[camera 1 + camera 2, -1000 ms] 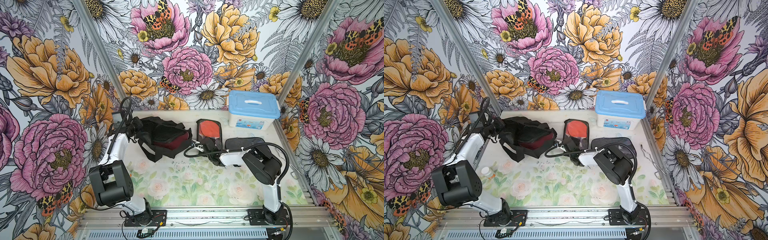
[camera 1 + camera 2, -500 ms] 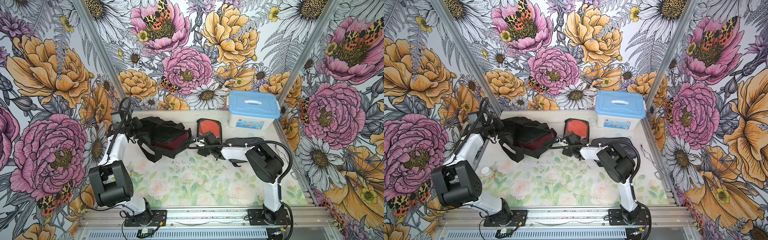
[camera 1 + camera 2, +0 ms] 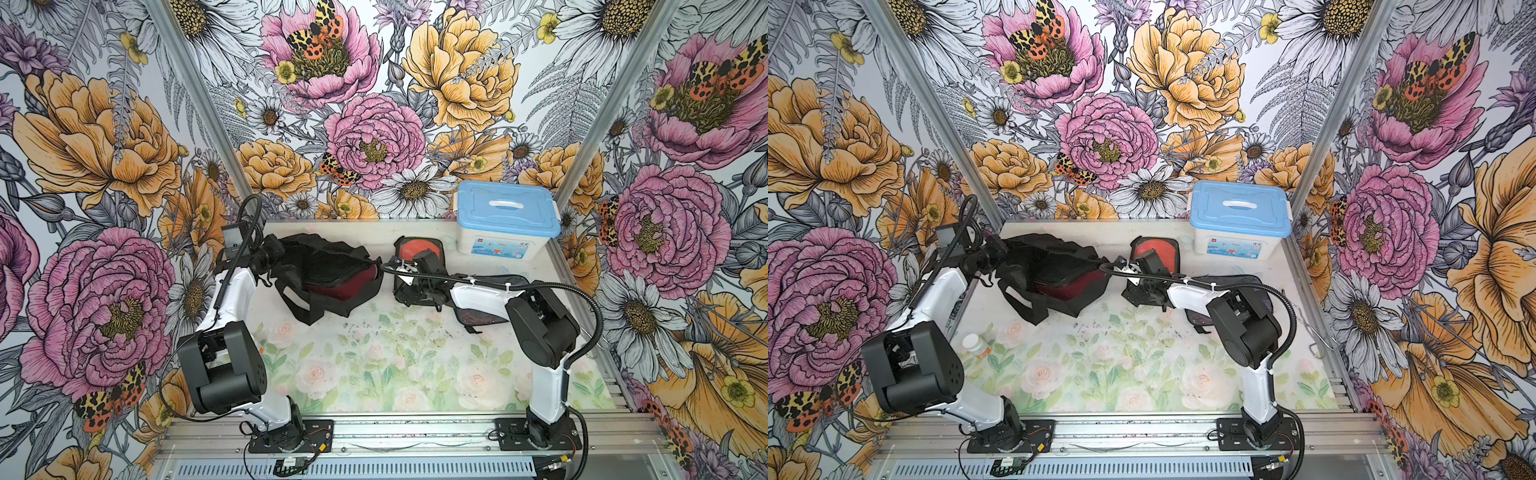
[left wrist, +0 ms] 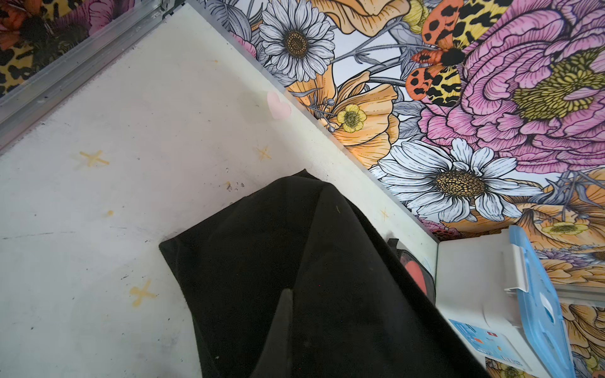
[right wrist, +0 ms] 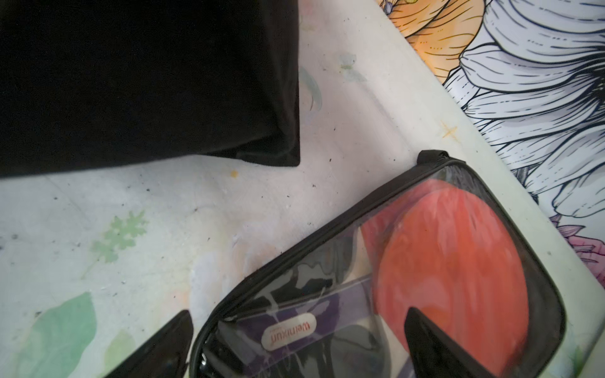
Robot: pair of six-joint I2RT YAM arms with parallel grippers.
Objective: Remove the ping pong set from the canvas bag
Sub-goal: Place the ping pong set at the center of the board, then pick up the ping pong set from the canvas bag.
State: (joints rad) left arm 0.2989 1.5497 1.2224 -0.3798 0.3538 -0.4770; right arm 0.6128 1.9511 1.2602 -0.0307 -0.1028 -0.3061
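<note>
Two paddle cases are out on the table [image 3: 374,374] — a clear-fronted case [image 3: 419,249] showing a red paddle, just beside the white box [image 3: 498,245], and a dark pouch [image 3: 478,318] partly under the right arm. The maroon cover [image 3: 353,284] sits inside the canvas bag [image 3: 307,257], back left. The left gripper [image 3: 272,249] is pinched tight on the bag's fabric edge — the right gripper [image 5: 299,340] is spread wide over the clear case, gripping nothing.

Bold floral-print walls [image 3: 374,137]; pale rose-patterned tabletop [image 3: 374,365]; aluminium rail [image 3: 415,430] in front
</note>
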